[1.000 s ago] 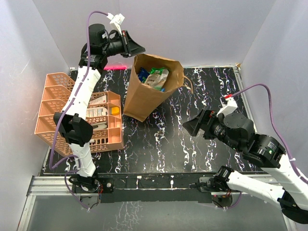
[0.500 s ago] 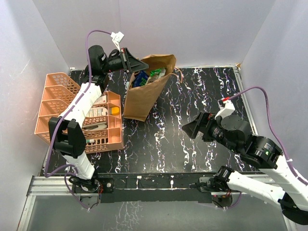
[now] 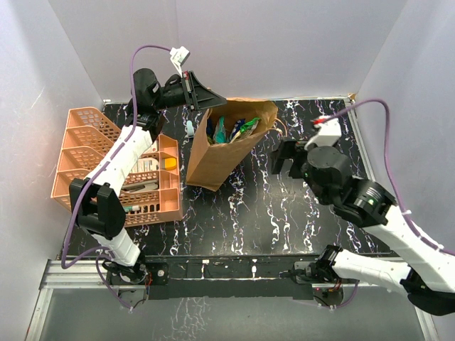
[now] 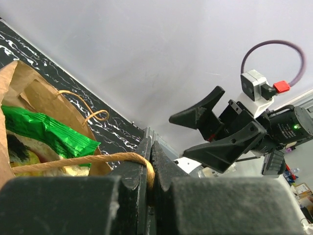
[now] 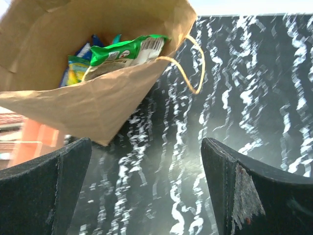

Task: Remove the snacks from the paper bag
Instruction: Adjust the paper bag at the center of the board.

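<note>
Left gripper [image 4: 149,161]: pinching handle [image 4: 98,159]; paper bag [image 3: 213,153] now pulled upright, tabletop's [image 3: 284,213] far edge.
Right gripper [image 3: 282,158]: fingers spread, moved toward snacks [image 3: 234,129]; reach-in likely.

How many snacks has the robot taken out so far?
None yet: the snacks all sit inside the paper bag. In hand: the left gripper is shut on the bag's handle, and the right gripper faces the bag's mouth, open. Left: every packet.

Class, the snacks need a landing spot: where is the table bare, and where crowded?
Bare: the table in front of the paper bag, between the orange tray and the right gripper. Crowded: the left side, where tray and bag stand close together.
</note>
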You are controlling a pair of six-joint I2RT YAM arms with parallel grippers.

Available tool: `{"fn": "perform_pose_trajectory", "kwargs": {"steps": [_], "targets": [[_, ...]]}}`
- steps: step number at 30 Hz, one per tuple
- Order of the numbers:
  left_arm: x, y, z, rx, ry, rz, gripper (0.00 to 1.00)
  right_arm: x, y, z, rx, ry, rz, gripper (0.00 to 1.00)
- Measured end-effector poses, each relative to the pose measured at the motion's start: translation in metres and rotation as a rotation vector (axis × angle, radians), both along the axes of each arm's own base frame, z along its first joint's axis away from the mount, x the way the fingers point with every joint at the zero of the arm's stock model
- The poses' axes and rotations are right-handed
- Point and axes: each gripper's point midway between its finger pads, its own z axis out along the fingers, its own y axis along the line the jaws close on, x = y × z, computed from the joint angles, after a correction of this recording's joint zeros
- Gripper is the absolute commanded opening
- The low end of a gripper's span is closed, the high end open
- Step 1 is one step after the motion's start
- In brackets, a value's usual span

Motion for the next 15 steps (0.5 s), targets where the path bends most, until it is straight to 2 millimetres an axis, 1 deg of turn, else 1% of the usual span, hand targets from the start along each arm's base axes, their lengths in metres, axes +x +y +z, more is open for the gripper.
{"fn": "perform_pose_trajectory", "kwargs": {"steps": [1,3,6,8,10,11,13,15], "targets": [[-0.002,0.0,-0.001,0.001,0.006,-0.002,0.0,0.007,0.003,0.001,-0.06,-0.022,0.013,0.99],[-0.004,0.0,-0.001,0.004,0.01,-0.003,0.0,0.02,0.007,-0.002,-0.19,-0.049,0.031,0.99],[-0.007,0.001,-0.003,0.013,0.014,-0.003,0.0,0.044,0.009,-0.021,-0.451,-0.052,0.053,0.99],[-0.009,0.001,-0.003,0.019,0.015,-0.001,0.0,0.063,0.008,-0.037,-0.615,-0.029,0.069,0.98],[-0.009,0.002,-0.003,0.022,0.012,0.0,0.0,0.081,-0.001,-0.051,-0.724,-0.003,0.078,0.94],[-0.009,0.002,-0.003,0.024,0.012,0.0,0.0,0.09,-0.009,-0.055,-0.759,0.007,0.078,0.91],[-0.009,0.002,-0.004,0.027,0.015,0.0,0.0,0.104,-0.023,-0.057,-0.791,0.007,0.071,0.78],[-0.009,0.002,-0.007,0.033,0.022,0.001,0.0,0.116,-0.036,-0.055,-0.805,-0.008,0.067,0.67]]}}
